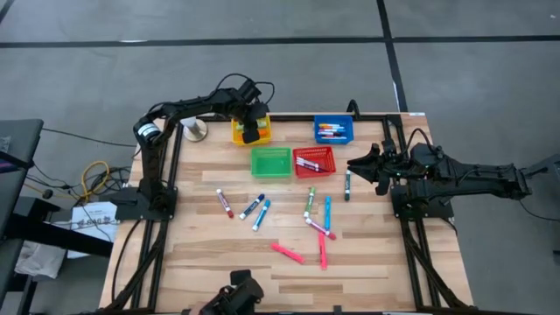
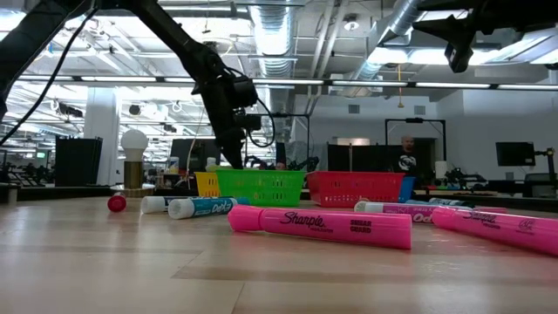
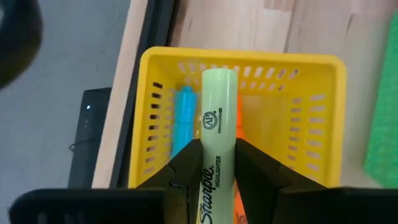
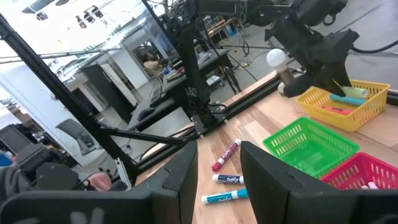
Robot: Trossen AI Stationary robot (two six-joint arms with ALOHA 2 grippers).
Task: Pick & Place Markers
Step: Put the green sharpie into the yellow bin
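The left gripper is hanging over the yellow basket near the desk's far edge, its fingers clamping a pale yellow-green marker. The right gripper is waiting by the desk's right edge, fingers parted and holding nothing. Other markers are lying scattered mid-desk.

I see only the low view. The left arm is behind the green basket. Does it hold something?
Observer: Yes, the left gripper is shut on a pale yellow-green Sharpie highlighter.
Operator: What is under it?
Observer: The yellow basket; a light blue marker already lies inside.
Operator: And the right arm?
Observer: The right gripper hangs open and empty above the table's right side, near the red basket.
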